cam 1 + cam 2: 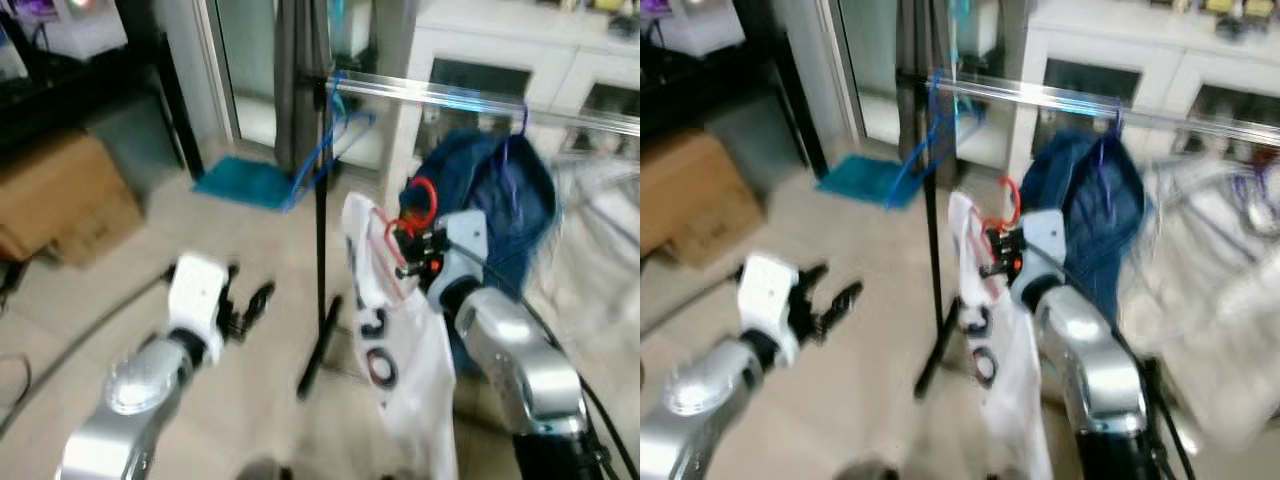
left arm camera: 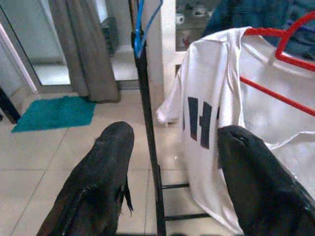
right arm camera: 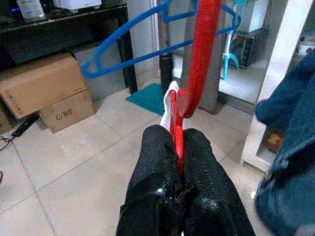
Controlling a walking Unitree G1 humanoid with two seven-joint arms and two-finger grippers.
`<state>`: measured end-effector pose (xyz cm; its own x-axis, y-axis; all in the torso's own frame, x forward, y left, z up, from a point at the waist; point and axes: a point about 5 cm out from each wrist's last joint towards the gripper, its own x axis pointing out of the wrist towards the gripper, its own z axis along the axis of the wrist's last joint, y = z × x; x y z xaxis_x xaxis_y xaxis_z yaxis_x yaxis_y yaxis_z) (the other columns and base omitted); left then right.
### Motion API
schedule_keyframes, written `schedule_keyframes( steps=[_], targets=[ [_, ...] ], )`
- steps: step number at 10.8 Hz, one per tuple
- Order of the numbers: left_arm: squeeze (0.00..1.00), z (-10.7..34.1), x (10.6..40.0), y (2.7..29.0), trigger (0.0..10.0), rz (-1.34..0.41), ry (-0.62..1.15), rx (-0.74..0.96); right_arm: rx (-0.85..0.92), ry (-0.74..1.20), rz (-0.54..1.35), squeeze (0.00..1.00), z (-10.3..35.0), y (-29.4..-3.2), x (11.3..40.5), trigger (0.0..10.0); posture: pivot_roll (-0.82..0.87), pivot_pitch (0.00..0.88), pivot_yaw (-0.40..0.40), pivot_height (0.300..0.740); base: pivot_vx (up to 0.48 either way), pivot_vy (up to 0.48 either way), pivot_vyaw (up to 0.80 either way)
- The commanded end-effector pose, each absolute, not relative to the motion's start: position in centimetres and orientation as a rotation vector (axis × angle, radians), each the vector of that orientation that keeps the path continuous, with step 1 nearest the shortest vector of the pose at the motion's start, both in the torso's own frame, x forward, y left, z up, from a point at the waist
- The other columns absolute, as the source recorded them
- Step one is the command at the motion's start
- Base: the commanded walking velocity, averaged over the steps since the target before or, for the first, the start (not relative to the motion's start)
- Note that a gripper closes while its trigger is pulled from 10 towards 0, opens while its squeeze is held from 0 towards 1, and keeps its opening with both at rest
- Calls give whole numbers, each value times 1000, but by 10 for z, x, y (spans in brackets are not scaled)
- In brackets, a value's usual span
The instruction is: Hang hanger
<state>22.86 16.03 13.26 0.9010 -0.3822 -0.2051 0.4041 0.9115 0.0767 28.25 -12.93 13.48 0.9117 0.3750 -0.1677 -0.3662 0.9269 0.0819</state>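
Observation:
A red hanger (image 1: 418, 208) carries a white shirt (image 1: 405, 350) with dark print. My right gripper (image 1: 408, 246) is shut on the hanger's neck, just below its hook (image 3: 202, 49), and holds it up under the silver rail (image 1: 470, 97) of a clothes rack. On that rail hang an empty blue hanger (image 1: 330, 140) beside the black post (image 1: 322, 200) and a dark blue garment (image 1: 500, 190) on a purple hanger. My left gripper (image 1: 250, 305) is open and low, left of the post, facing the shirt (image 2: 211, 113).
The rack's black foot (image 1: 320, 345) juts out over the tiled floor. A cardboard box (image 1: 60, 195) sits at the left, and a teal mat (image 1: 245, 183) lies by a grey curtain (image 1: 300, 80). White cabinets (image 1: 520, 60) stand behind the rail. Pale laundry (image 1: 1220, 300) hangs at the right.

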Motion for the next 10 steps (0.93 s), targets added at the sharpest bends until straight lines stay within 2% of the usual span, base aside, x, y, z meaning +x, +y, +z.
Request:
schedule_keyframes(
  steps=[1, 2, 3, 5, 6, 7, 9, 10],
  targets=[
    [0, 132, 228, 159, 10000, -424, 193, 121, 45, 123, 417, 0, 148, -125, 283, 0, -80, 0, 27, 740, -281, 0, 0],
    [0, 131, 233, 157, 10000, -449, 202, 120, 62, 102, 482, 0, 153, -117, 281, 0, -82, 0, 24, 740, 0, 0, 0],
    [1000, 133, 239, 155, 10000, -466, 165, 78, 72, 80, 547, 0, 158, -110, 279, 0, -91, 0, 31, 740, 0, 0, 0],
    [1000, 130, 258, 148, 10000, -526, 139, 98, 113, 29, 638, 0, 171, -99, 275, 0, -115, 0, 53, 740, 0, 0, 0],
    [820, 126, 267, 144, 10000, -541, 138, 124, 129, 15, 663, 0, 174, -98, 273, 0, -101, 0, 50, 740, 0, 0, 0],
    [0, 127, 284, 141, 10000, -532, 114, 148, 166, -6, 700, 0, 179, -95, 269, 0, -102, 0, 46, 740, 0, 0, 0],
    [0, 131, 306, 133, 3608, -568, 63, 113, 187, -33, 747, 0, 185, -90, 263, 0, -134, 0, 58, 740, 0, 0, 0],
    [0, 130, 311, 132, 980, -577, 59, 109, 190, -39, 755, 0, 187, -89, 261, 0, -140, 0, 61, 740, 0, 0, 0]
  ],
)
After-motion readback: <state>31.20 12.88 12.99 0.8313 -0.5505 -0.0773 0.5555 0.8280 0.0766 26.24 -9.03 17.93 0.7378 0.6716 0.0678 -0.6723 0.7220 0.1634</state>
